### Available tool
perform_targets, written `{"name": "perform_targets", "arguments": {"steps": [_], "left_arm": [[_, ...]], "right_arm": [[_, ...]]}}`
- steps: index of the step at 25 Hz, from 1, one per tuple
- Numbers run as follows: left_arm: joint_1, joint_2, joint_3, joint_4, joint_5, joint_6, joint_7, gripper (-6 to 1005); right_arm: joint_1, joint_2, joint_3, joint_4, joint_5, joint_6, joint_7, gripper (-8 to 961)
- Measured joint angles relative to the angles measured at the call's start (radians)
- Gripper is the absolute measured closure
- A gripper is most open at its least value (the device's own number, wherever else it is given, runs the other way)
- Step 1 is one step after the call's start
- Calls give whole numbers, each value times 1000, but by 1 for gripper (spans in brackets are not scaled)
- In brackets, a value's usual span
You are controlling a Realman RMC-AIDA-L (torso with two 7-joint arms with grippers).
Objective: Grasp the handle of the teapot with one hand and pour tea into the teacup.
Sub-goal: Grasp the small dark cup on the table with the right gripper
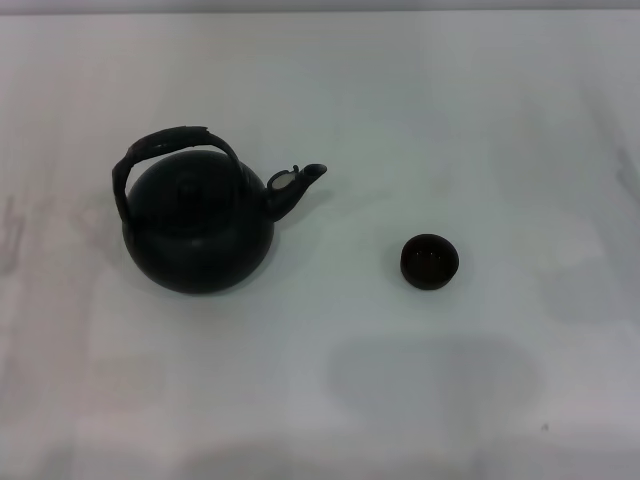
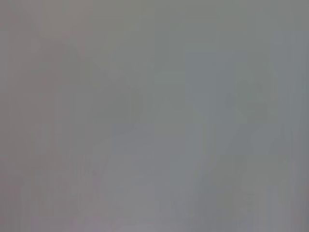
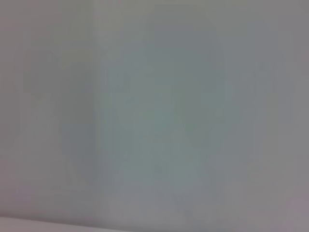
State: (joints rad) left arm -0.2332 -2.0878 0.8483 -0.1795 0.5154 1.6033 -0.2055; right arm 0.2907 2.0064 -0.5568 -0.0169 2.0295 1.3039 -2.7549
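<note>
The matte black teapot (image 1: 197, 235) stands upright on the white table at the left of the head view. Its short spout (image 1: 296, 186) points right, toward the cup. Its dark arched handle (image 1: 170, 148) spans over the top. The small dark teacup (image 1: 430, 261) stands upright to the right of the pot, apart from it. Neither gripper shows in the head view. Both wrist views show only a blank pale surface, with no fingers and no object in them.
The white table (image 1: 320, 400) fills the head view. A faint grey shadow (image 1: 430, 380) lies on it in front of the teacup.
</note>
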Motion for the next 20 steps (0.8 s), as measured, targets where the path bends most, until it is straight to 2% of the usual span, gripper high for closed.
{"name": "perform_targets", "arguments": {"steps": [20], "left_arm": [[-3,0,-1,3,0,0,0,299]], "right_arm": [[1,0,0,0,0,0,0,107]]}}
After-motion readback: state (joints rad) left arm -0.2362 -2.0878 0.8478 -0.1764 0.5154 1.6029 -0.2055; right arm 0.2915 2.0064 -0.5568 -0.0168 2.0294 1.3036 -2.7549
